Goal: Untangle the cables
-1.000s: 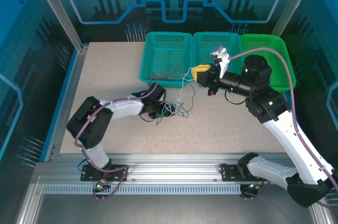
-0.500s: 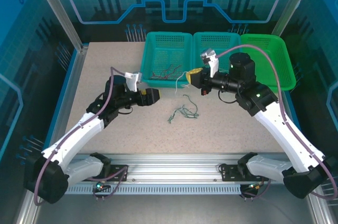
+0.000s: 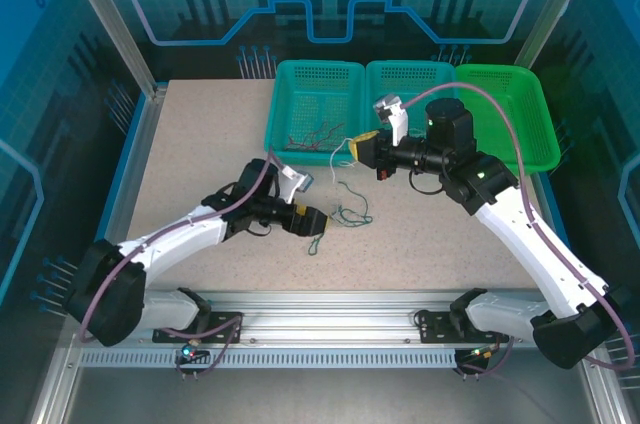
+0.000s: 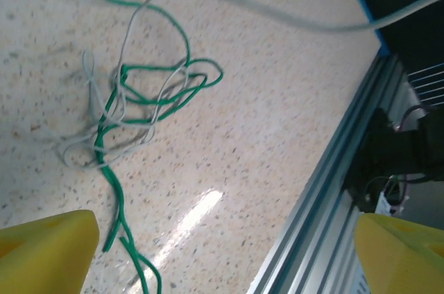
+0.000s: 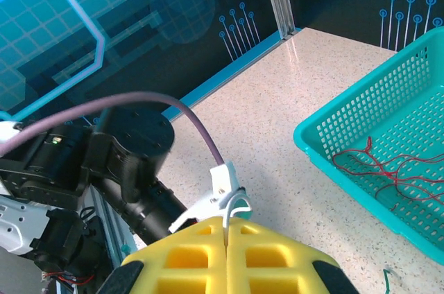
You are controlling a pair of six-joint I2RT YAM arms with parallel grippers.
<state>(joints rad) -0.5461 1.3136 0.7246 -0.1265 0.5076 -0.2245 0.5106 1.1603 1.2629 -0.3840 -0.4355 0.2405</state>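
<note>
A tangle of green and whitish cables (image 3: 347, 212) is seen at the centre of the worktop (image 3: 200, 144). At its 9 o'clock, the left pincer (image 3: 316, 223) is spread wide. At 12 o'clock, a whitish cable (image 5: 236, 202) is pinched in the right pincer (image 3: 352, 147). At 11 o'clock, red cables (image 3: 310, 136) are laid in a teal basket (image 3: 320, 64).

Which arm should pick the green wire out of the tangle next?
Left, I'd say: the left gripper is open right beside the green wire, while the right gripper is shut on the whitish wire.
</note>
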